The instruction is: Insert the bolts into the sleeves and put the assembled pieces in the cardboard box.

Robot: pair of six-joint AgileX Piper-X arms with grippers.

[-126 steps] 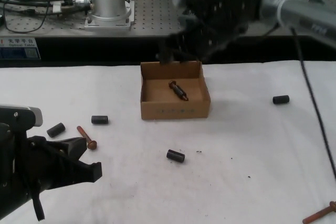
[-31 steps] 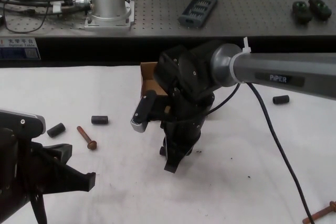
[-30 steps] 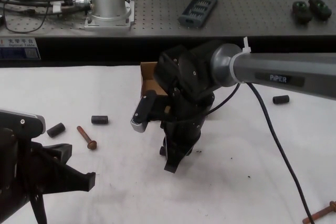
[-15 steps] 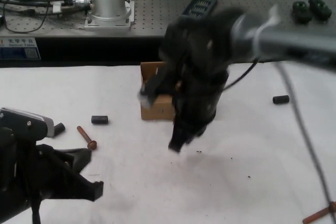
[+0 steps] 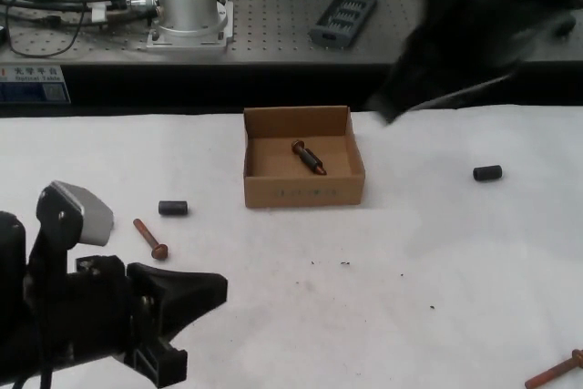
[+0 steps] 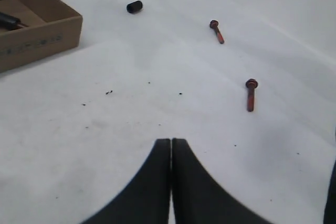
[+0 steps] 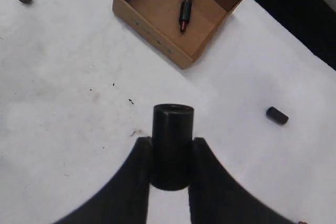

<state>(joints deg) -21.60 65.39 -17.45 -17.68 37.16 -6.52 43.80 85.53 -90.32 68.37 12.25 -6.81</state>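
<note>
The cardboard box stands mid-bench with one bolt-in-sleeve piece lying inside; the right wrist view shows this box and piece too. My right gripper is shut on a black sleeve, held upright above the white cloth in front of the box. The right arm is a dark blur at the back right. My left gripper is shut with nothing in it, low over the cloth at the front left. Loose sleeves and bolts lie around.
The left wrist view shows two rusty bolts, a black sleeve and a box corner. A raised perforated metal table with a silver post and cables runs behind the cloth.
The right arm has risen from the cloth in front of the box to the back right, taking the sleeve that lay there. The left arm has shifted right and now covers the leftmost sleeve.
</note>
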